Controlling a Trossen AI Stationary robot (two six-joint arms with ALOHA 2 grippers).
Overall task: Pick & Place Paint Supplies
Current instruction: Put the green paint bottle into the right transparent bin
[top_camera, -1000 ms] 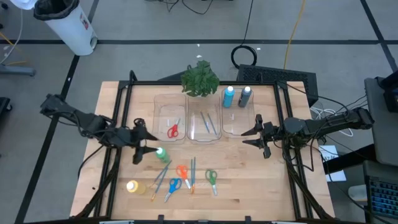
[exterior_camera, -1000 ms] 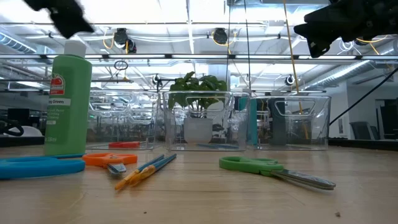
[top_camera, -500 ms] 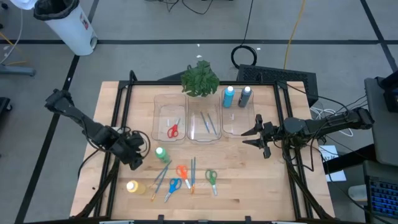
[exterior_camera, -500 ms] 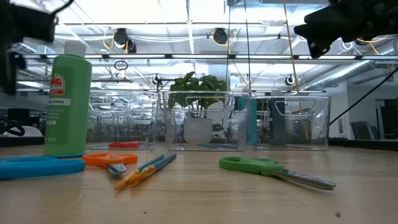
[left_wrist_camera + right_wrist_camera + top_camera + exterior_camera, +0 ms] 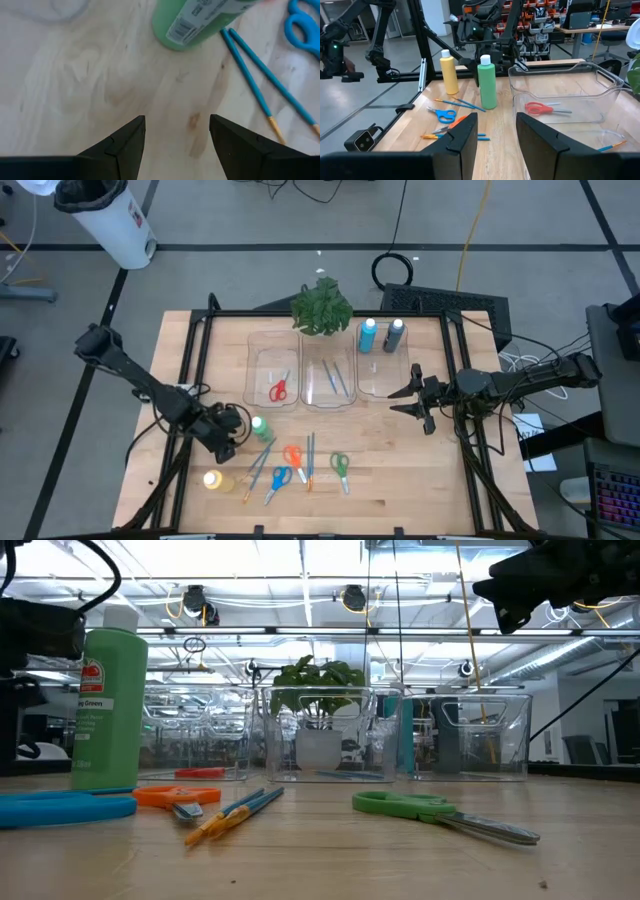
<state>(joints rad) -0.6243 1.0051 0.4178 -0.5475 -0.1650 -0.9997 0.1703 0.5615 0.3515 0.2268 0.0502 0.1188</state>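
While open, left gripper (image 5: pixel 176 132) nr green bottle (image 5: pixel 200 20)

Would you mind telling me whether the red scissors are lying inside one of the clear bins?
Yes, the high view shows the red scissors lying on the floor of the leftmost clear bin, apart from the other scissors out on the table.

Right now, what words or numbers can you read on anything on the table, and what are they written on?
"Green": on the white label of the green paint bottle, under a red logo too small to read; the lines below it are too blurred.
Barcode sticker on the same bottle, seen from the left wrist camera: digits too blurred to read.
Yellow bottle, blue bottles and scissors: no readable text.
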